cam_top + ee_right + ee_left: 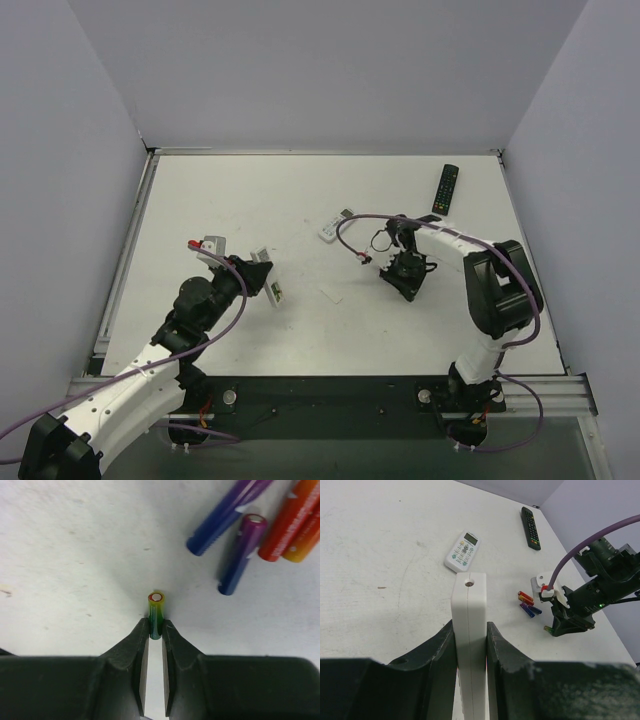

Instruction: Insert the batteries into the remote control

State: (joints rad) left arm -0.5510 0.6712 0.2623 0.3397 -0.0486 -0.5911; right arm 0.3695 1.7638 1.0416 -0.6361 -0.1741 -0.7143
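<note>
The right gripper (155, 630) is pinching a small green battery (155, 607) between nearly closed jaws, low over the white table (75, 555), with purple batteries (240, 555) and red batteries (287, 525) lying near it, not touching. The left gripper (470, 630) is clamping the slim white remote (469, 595) by its front and back faces, holding it up at the table's left.
</note>
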